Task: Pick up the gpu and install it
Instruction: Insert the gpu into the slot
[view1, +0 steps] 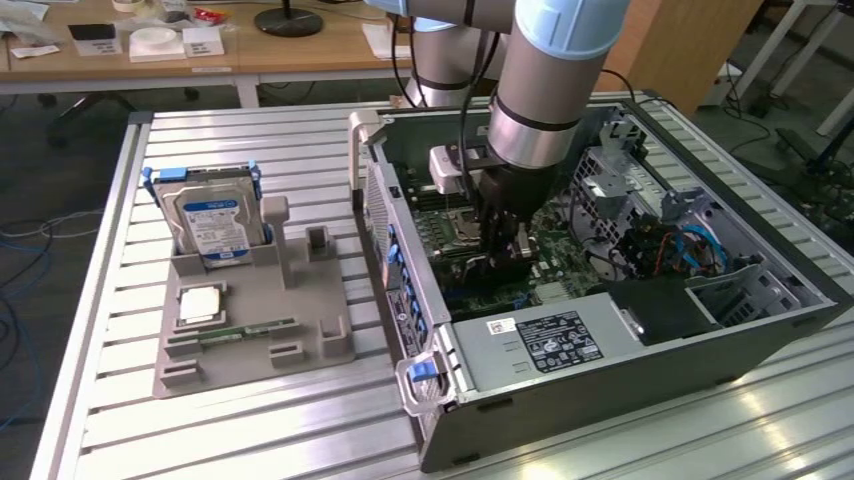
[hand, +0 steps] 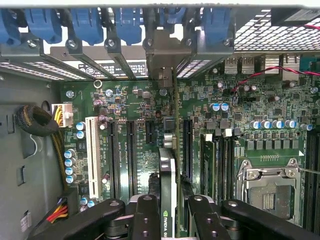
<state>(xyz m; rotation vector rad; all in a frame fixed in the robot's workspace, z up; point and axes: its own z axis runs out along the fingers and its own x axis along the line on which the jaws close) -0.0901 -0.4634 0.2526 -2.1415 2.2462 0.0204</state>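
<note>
Gripper (hand: 169, 212) is down inside the computer case (view1: 747, 330), fingers (hand: 146, 220) pinched on the gpu (hand: 168, 180); card stands on edge, long axis running along the motherboard (hand: 135, 107) slots, bracket toward the rear openings.

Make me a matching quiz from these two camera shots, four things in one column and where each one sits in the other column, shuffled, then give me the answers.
Things
1. gpu
2. hard drive
3. RAM stick
4. power supply

Places
A. standing upright in the grey parts holder on the table
B. on edge between the gripper fingers, over the motherboard
C. inside the computer case, at the near end, label up
D. standing on its long edge in a slot along the front of the grey parts holder

Pairs: 1-B, 2-A, 3-D, 4-C
</note>
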